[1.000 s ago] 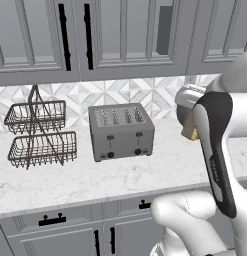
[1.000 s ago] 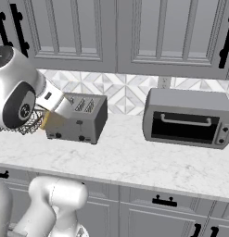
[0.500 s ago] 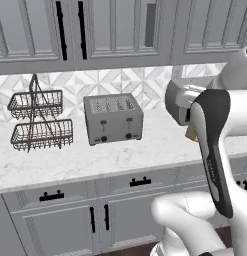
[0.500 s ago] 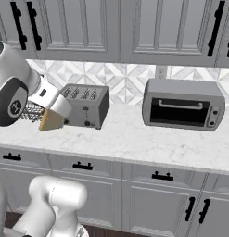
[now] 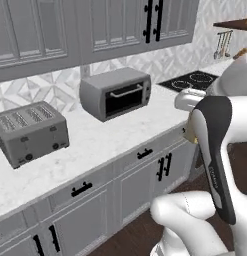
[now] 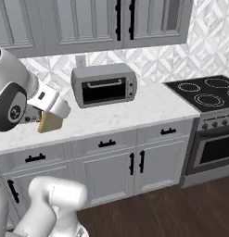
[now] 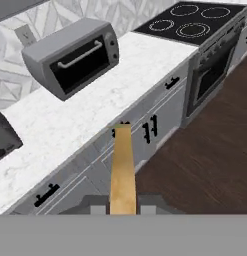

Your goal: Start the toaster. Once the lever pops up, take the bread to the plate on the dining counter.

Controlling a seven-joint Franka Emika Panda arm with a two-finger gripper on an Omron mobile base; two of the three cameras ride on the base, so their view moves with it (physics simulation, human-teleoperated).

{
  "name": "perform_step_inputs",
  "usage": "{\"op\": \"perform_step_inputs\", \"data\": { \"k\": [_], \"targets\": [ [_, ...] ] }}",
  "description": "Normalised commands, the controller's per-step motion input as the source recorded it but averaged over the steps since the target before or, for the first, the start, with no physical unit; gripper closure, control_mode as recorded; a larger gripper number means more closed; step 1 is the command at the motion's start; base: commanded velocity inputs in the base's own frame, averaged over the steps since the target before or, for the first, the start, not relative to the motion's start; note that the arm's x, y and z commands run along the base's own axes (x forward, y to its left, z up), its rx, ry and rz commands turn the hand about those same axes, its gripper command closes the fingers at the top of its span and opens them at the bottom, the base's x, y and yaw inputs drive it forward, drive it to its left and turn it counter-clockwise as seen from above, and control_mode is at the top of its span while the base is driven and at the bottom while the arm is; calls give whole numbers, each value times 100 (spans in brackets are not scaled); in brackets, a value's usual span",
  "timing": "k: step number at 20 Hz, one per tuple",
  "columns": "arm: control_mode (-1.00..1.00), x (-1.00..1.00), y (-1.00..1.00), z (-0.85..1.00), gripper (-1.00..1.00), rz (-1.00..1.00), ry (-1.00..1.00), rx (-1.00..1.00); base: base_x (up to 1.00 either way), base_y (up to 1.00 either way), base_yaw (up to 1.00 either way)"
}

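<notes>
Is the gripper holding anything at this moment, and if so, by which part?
Yes. The gripper is shut on the bread, pinching the slice by its near end across its flat faces; the rest sticks out ahead, edge-on in the hand view.

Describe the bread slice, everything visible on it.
The bread is one thin square slice, seen edge-on in the hand view as a golden-brown crust strip standing between the gripper tips, which are shut on it. In the right base view its pale tan face shows, tilted, below the white wrist. It hangs in the air in front of the white counter, touching nothing but the fingers. It looks whole and evenly coloured.
</notes>
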Motion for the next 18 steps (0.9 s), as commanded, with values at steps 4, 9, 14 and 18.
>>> {"op": "perform_step_inputs", "data": {
  "k": [4,9,14,18],
  "targets": [
    [100,0,0,0,100,0,0,0,0,-45,-83],
    [100,0,0,0,100,0,0,0,0,-63,-79],
    [100,0,0,0,100,0,0,0,5,-72,-72],
    [100,0,0,0,100,0,0,0,35,-67,-61]
  ]
}}
